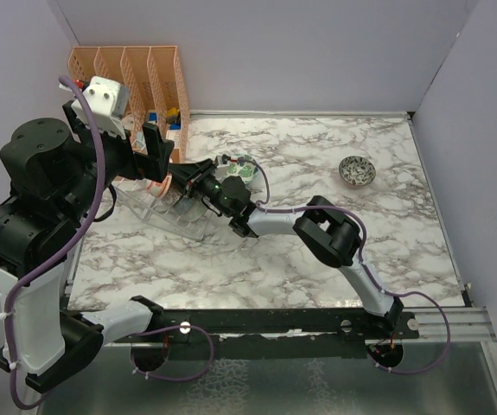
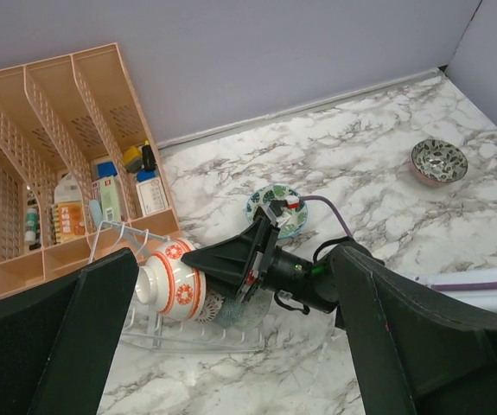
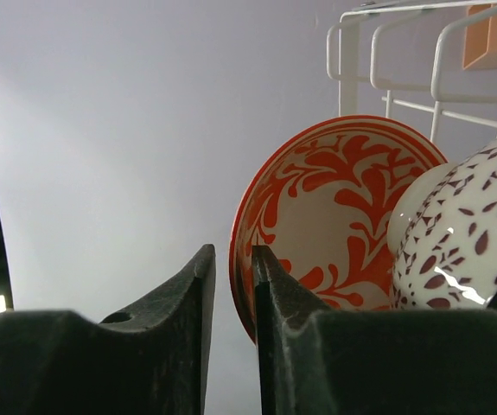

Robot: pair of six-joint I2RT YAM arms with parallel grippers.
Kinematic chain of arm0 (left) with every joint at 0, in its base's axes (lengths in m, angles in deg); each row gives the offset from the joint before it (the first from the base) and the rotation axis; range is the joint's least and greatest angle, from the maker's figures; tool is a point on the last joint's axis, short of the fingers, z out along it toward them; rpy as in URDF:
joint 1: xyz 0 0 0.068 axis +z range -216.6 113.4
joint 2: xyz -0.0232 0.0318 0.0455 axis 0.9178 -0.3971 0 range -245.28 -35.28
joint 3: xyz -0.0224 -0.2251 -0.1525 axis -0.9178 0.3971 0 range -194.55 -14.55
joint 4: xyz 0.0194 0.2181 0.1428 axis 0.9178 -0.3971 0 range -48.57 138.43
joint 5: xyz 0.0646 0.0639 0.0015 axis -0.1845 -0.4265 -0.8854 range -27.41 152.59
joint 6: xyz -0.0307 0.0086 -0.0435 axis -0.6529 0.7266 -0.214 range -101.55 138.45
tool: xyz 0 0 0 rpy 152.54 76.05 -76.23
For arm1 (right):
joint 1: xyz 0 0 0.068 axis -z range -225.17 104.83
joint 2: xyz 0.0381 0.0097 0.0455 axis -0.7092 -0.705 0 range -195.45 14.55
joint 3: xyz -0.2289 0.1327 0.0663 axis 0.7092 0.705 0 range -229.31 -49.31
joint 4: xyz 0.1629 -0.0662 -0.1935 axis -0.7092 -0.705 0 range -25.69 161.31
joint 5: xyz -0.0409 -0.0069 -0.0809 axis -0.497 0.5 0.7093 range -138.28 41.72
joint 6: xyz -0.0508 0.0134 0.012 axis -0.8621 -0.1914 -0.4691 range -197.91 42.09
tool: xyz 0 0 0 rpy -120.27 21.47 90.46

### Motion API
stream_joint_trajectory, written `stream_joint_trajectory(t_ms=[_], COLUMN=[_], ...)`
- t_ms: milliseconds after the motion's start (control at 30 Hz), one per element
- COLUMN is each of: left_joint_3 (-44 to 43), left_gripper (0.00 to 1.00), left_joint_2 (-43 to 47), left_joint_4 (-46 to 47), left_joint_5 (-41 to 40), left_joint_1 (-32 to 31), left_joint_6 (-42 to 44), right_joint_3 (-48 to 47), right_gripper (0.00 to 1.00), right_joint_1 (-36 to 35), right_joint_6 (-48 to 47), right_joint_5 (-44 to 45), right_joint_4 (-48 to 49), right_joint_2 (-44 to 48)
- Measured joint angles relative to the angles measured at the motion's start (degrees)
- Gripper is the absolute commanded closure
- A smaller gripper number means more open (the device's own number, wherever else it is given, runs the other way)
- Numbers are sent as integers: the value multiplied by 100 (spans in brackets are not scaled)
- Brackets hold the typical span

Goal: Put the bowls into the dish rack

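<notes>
Several bowls [image 3: 334,216] stood on edge, propped by prongs of the dish rack [image 1: 157,216]; close by the rack, the right gripper [image 3: 231,259] hung barely parted, empty.

White marble-patterned worktop [image 1: 317,156] with grey veins, closed in by plain pale lilac-grey walls [image 1: 274,52] at the back and on both sides. An orange perforated organizer [image 1: 136,73] stands in the far left corner. Soft, even light.
</notes>
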Motion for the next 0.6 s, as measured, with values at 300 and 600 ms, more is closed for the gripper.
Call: stream_joint_trajectory(t_ms=[300, 600], left_joint_3=[0, 0], left_gripper=[1, 1], left_joint_2=[-24, -50], left_joint_4=[2, 0], left_joint_5=[-61, -107], left_joint_1=[-37, -61], left_joint_6=[26, 28], right_joint_3=[0, -2], right_gripper=[71, 67], right_joint_1=[2, 4], right_joint_6=[15, 9], right_joint_5=[-7, -50], right_joint_4=[-345, -841], right_joint_2=[0, 46])
